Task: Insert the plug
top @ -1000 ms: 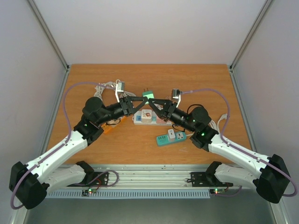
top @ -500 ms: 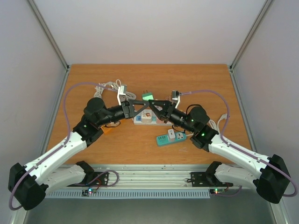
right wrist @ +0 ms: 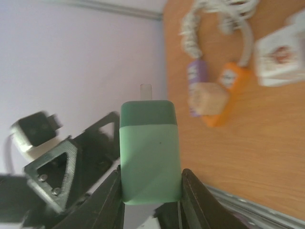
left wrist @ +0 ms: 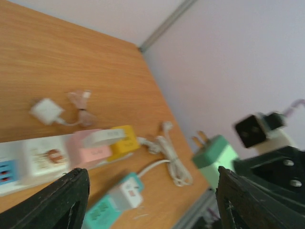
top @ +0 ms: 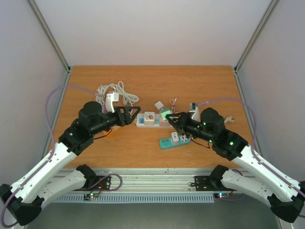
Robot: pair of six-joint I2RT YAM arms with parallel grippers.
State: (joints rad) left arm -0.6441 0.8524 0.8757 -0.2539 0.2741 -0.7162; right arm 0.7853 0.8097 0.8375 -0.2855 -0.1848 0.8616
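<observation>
The green plug (top: 165, 114) with metal prongs is clamped between the fingers of my right gripper (top: 172, 118), high above the middle of the white power strip (top: 151, 120). In the right wrist view the plug (right wrist: 150, 152) fills the gap of that gripper (right wrist: 150, 193), prongs pointing away. My left gripper (top: 132, 114) stands open and empty to the left of the strip, apart from the plug. From the left wrist the plug (left wrist: 217, 155) shows at the right, beyond the open gripper (left wrist: 151, 191).
A teal power strip (top: 174, 140) with a white adapter lies in front of the white strip. A white cable bundle (top: 114, 93) sits at the back left, a small white adapter (top: 159, 105) behind the strip. An orange plug (right wrist: 228, 93) lies near the left arm.
My left gripper opened, let go of the green plug and drew back to the left. The right gripper kept the plug and carried it right and down toward the white strip.
</observation>
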